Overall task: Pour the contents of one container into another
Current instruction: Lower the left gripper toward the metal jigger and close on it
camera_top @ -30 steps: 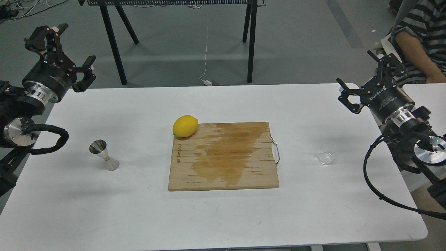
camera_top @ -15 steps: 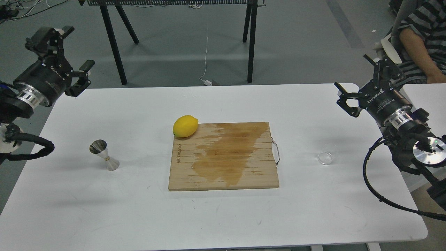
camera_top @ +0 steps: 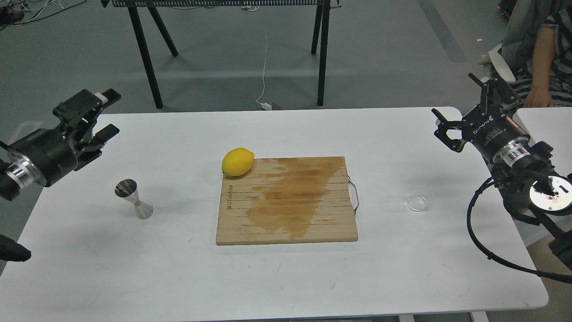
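Nothing grasped yet. Right pincer (camera_top: 460,114) spread, empty, hanging above the white surface (camera_top: 277,277) well back from the clear glass cup (camera_top: 420,197) at the right end. Left pincer (camera_top: 100,118) also spread, near the steel jigger (camera_top: 133,200) — upright, left of the cutting board (camera_top: 286,201). Approach the jigger low, fingers straddling its wall; smooth steel likely slips.

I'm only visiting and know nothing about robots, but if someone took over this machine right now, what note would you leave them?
Left gripper: open, empty, in the air beyond the steel jigger.
Right gripper: open, empty, in the air beyond the glass cup.
Jigger: upright on the table, left of the cutting board.
Cup: upright on the table, right of the board.
A lemon rests on the board's far left corner.
Done: nothing.
Left: pick up the jigger, pour into the cup.
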### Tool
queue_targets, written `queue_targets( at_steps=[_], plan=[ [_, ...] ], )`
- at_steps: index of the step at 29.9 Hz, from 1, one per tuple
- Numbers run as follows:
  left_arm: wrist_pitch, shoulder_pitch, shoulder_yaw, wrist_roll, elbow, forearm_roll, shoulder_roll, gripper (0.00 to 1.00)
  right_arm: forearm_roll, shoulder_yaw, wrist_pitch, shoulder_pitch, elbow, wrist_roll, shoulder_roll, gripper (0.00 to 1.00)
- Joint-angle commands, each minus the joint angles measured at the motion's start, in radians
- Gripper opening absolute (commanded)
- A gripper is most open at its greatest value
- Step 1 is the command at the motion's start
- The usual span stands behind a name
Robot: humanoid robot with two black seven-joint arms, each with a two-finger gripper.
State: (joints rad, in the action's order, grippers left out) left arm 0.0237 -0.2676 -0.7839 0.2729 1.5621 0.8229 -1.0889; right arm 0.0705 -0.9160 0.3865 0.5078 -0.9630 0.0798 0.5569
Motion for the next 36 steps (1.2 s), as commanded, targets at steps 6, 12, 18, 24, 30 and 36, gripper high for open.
queue_targets(
  at_steps=[6, 12, 18, 24, 30, 36],
  plan=[
    [-0.247, 0.120, 0.003, -0.003, 0.001, 0.608, 0.012, 1.00, 0.000, 0.025, 0.003, 0.000, 0.000, 0.000, 0.005, 0.99],
    [-0.327, 0.202, -0.002, -0.053, -0.057, 0.875, 0.076, 1.00, 0.000, 0.029, 0.003, 0.000, 0.000, 0.000, 0.006, 0.99],
    [-0.363, 0.217, -0.003, -0.077, -0.201, 0.982, 0.176, 1.00, 0.000, 0.029, 0.005, -0.003, 0.000, 0.000, 0.009, 0.99],
    [-0.380, 0.220, -0.002, -0.078, -0.228, 1.015, 0.190, 0.99, -0.001, 0.031, 0.006, -0.003, 0.000, 0.000, 0.012, 0.99],
    [-0.404, 0.261, -0.003, -0.078, -0.221, 1.096, 0.193, 0.99, -0.001, 0.031, 0.006, -0.003, 0.000, 0.000, 0.012, 0.99],
    [-0.415, 0.272, -0.005, -0.081, -0.226, 1.165, 0.245, 0.99, -0.003, 0.031, 0.006, -0.005, -0.002, 0.000, 0.012, 0.99]
  ],
)
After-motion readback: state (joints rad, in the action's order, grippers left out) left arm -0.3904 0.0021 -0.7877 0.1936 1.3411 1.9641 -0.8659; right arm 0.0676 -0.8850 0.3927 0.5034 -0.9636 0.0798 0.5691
